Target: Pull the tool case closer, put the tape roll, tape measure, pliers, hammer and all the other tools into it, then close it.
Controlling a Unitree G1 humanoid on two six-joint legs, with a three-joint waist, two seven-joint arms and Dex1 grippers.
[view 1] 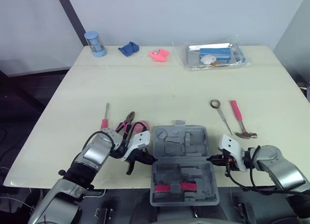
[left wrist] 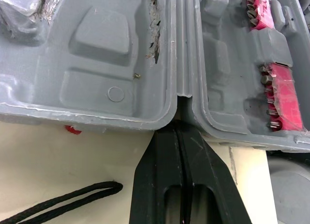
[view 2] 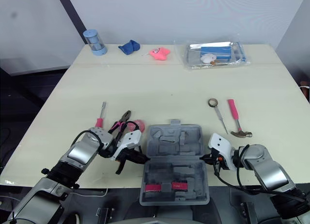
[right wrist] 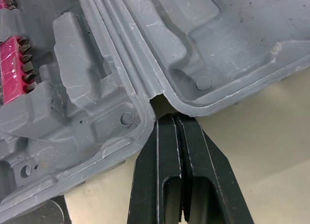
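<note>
The grey tool case (view 1: 180,142) lies open at the table's near edge, its near half holding pink bit strips (view 1: 175,187) and hanging over the edge. My left gripper (view 1: 147,159) is shut, its tips pressed into the hinge notch (left wrist: 181,96) on the case's left side. At the right hinge notch (right wrist: 157,102) my right gripper (view 1: 213,159) is shut too. Left of the case lie the pliers (view 1: 127,122), a pink tape measure (view 1: 139,127) and a pink-handled screwdriver (view 1: 104,116). To the right lie the tape roll (view 1: 215,104), a thin metal tool (view 1: 224,120) and the hammer (view 1: 238,118).
Along the far edge of the table stand a blue cylinder (view 1: 95,43), a blue cloth (view 1: 129,48), a pink object (view 1: 159,55) and a clear plastic bag of items (view 1: 215,56). A black cable (left wrist: 58,204) lies by my left gripper.
</note>
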